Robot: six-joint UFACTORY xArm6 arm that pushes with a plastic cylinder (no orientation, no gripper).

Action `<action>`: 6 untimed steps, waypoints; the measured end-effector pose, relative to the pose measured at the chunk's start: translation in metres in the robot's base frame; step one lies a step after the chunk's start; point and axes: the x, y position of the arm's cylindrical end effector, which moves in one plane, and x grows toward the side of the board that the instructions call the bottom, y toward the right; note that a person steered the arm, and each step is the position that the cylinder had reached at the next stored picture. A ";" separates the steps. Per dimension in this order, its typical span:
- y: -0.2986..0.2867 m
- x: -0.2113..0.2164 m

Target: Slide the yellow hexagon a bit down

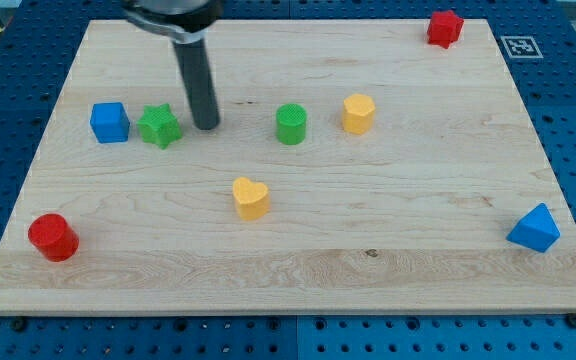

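Note:
The yellow hexagon [358, 113] sits on the wooden board right of centre, in the upper half. My tip [206, 126] rests on the board well to its left, just right of the green star [160, 126]. The green cylinder [291, 124] stands between my tip and the yellow hexagon. A yellow heart [251, 198] lies below and left of the hexagon.
A blue cube [110, 122] sits left of the green star. A red cylinder [53, 237] is at the lower left, a red block [445, 28] at the top right corner, a blue triangular block [535, 228] at the lower right. The board's edge [288, 305] runs along the bottom.

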 end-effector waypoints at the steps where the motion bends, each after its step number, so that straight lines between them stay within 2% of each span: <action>1: 0.046 -0.017; 3: 0.132 -0.043; 4: 0.153 -0.031; 6: 0.154 0.005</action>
